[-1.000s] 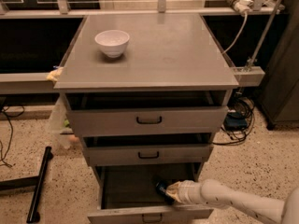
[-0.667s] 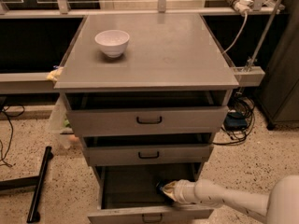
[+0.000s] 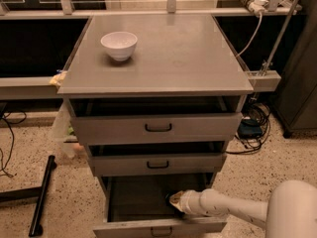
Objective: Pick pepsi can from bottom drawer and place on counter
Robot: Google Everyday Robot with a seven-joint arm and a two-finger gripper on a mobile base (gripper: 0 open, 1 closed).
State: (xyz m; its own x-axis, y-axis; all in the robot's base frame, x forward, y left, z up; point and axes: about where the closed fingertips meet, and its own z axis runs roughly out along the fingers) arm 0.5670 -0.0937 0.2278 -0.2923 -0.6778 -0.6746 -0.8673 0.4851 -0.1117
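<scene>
I'm on the pick; the gripper (image 3: 174, 201) sits inside the open bottom drawer (image 3: 158, 227), right of middle; the can is hidden, probably at its tip; its grip I cannot tell; next I'd confirm hold, then lift clear toward the counter (image 3: 183, 58).

A white bowl (image 3: 119, 44) stands upright. The top drawer (image 3: 158, 128) and middle drawer (image 3: 157, 164) sit slightly open. A black bar (image 3: 42, 195) lies on the speckled floor (image 3: 25, 175).
</scene>
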